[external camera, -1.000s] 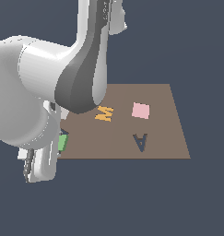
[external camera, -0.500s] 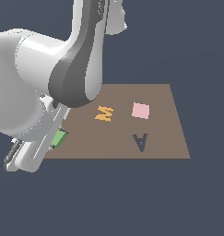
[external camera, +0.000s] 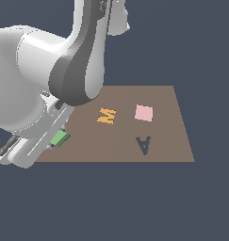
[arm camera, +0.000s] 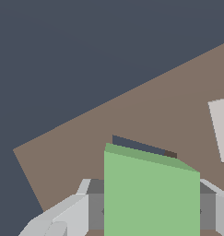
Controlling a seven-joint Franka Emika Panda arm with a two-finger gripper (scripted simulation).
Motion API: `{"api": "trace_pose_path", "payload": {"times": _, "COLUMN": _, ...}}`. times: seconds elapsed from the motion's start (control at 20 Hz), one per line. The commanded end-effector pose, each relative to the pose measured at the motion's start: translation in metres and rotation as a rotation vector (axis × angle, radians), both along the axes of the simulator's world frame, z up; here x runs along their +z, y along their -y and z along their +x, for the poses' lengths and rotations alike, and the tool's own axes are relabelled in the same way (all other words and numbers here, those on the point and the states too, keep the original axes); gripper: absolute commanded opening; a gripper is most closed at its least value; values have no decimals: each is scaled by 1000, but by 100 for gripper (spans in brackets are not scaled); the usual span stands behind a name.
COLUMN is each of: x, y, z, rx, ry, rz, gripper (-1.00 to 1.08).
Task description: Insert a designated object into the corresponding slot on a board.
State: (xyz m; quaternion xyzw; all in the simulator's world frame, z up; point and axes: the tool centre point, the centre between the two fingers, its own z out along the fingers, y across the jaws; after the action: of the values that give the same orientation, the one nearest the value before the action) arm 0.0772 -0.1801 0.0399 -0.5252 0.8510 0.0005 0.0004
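The bright-green square tile (arm camera: 150, 193) is held between my gripper's (arm camera: 151, 209) grey fingers (arm camera: 92, 205), which are shut on it. In the exterior view the tile (external camera: 59, 138) sits at the brown board's (external camera: 134, 153) near-left corner, almost wholly in view beside my hand. In the wrist view a strip of the dark navy slot (arm camera: 136, 144) shows just past the tile's far edge, on the board (arm camera: 81, 143). Most of the slot is hidden by the tile. I cannot tell whether the tile touches the board.
An orange M shape (external camera: 106, 115), a pink square (external camera: 143, 113) and a dark A-shaped cutout (external camera: 143, 145) are on the board. A pale grey rectangle (arm camera: 221, 129) lies on the board near the slot. My bulky white arm (external camera: 45, 94) blocks the exterior view's left.
My wrist and hand have swung and turned over the board's left corner. The green tile stays in the gripper and has shifted slightly toward the exterior view's left and up.
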Motion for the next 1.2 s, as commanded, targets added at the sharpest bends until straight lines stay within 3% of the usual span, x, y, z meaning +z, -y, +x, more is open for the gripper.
{"api": "trace_pose_path", "payload": {"times": 0.0, "x": 0, "y": 0, "z": -2, "rx": -33, "ry": 0, "rz": 0, "gripper": -100}}
{"api": "trace_pose_path", "payload": {"times": 0.8, "x": -10, "y": 0, "z": -4, "rx": -61, "ry": 0, "rz": 0, "gripper": -100}}
{"api": "trace_pose_path", "payload": {"times": 0.85, "x": -10, "y": 0, "z": -4, "rx": -61, "ry": 0, "rz": 0, "gripper": 100}}
{"api": "trace_pose_path", "payload": {"times": 1.15, "x": -10, "y": 0, "z": -4, "rx": -61, "ry": 0, "rz": 0, "gripper": 100}}
